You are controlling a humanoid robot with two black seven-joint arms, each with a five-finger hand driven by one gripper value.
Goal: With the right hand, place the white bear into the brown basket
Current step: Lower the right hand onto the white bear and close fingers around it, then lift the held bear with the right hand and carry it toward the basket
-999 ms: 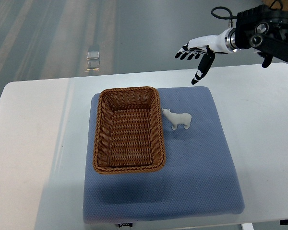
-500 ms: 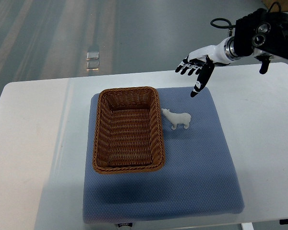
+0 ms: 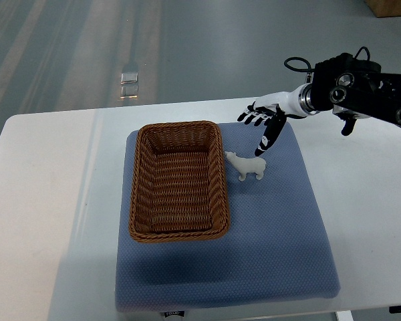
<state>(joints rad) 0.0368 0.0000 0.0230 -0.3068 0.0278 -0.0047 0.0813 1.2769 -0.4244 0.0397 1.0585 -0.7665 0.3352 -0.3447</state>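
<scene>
Fingers spread wide and empty, right hand point(image 3: 262, 124) hovers over the blue mat point(image 3: 281, 221). White bear point(image 3: 248, 166) stands just below its thumb, beside the brown basket point(image 3: 178, 180), further left.

You've got the pad point(image 3: 267, 234) lying on the table point(image 3: 47, 200), with the basket point(image 3: 178, 180) on the pad's left half and the bear point(image 3: 248, 166) standing on the pad just right of the basket's far right corner, its nose close to the rim. The right hand point(image 3: 262, 120) comes in from the right edge and hangs above the pad's far edge, just behind the bear, thumb pointing down toward it
</scene>
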